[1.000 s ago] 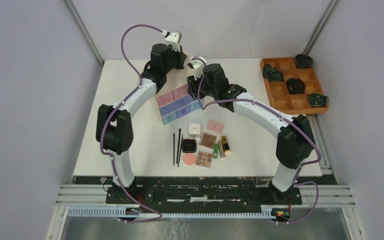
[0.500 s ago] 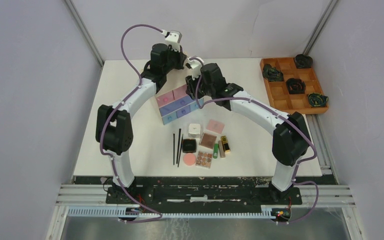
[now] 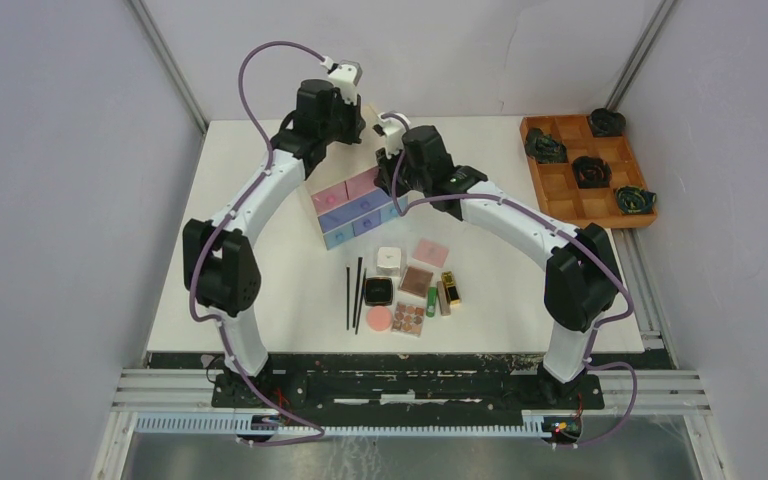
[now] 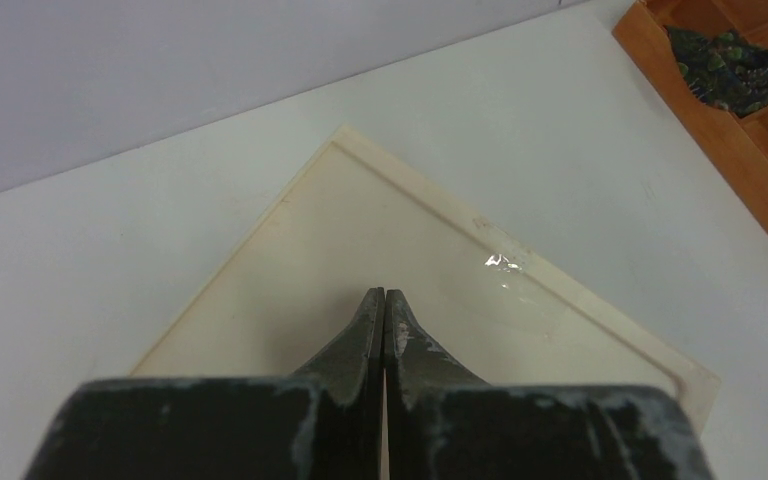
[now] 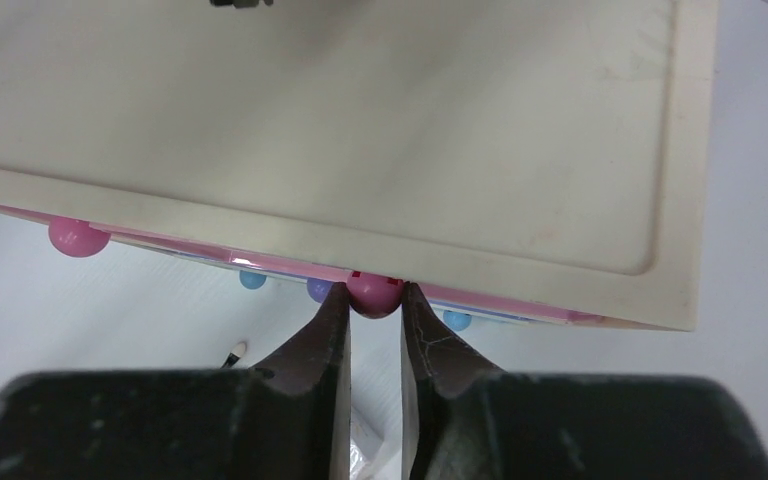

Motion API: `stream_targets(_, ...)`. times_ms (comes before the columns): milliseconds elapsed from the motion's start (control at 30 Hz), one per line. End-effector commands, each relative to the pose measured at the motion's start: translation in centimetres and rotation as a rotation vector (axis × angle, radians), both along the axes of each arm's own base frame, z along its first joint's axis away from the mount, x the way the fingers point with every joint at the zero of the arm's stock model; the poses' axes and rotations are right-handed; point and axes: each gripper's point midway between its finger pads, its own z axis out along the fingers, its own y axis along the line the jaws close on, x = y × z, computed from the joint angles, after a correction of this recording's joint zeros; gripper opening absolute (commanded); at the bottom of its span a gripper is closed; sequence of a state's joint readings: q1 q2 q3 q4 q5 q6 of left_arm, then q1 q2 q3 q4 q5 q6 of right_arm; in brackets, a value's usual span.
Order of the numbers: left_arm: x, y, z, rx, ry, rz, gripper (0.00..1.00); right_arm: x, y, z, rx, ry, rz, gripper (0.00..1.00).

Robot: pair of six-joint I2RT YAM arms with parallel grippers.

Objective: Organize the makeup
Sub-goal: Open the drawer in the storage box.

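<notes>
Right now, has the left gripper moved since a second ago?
Yes. In the top view, the left gripper and its wrist have shifted slightly against the drawer chest, which has stayed put.

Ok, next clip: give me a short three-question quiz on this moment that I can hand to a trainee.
1. True or false: the left gripper is shut with nothing between its fingers.
2. Pick one: the fingers of the right gripper are closed on A, a blue knob; B, a pink knob on the chest; C, a black stick.
3. In a few words: where does the makeup lie?

Key
1. True.
2. B.
3. On the table, clustered on the near side of the chest, outside its drawers.
</notes>
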State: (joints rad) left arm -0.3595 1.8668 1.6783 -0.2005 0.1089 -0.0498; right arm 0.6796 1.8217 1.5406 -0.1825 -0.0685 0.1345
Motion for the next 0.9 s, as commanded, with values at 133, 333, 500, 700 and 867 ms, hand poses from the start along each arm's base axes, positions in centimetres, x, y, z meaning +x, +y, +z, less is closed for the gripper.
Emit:
stream_targets(133, -12.4, 5.8, -19.1, 0.398, 0.761, -0.024, 0.03, 1.3, 1.3, 3.4, 0.091, -0.09, -0.001, 0.07)
stream_targets(333, -12.5, 5.5, -19.9, 0.379, 0.771, -0.022, 0.03, 1.1, 1.1, 3.4, 0.081, -0.092, 0.009, 0.01)
stream_targets(500, -12.1, 5.4, -20.1, 0.376, 0.771, -0.019, 0.03, 0.4, 0.5, 3.2, 0.071, -0.09, 0.011, 0.01)
stream_targets(700, -12.0, 5.3, -21.3, 0.376, 0.787, -0.013, 0.03, -1.2, -0.7, 2.0, 0.061, -0.061, 0.007, 0.01)
stream_targets(867, -12.0, 5.4, -22.4, 0.379, 0.807, -0.011, 0.03, -2.7, -1.9, 0.6, 0.045, -0.03, 0.005, 0.01)
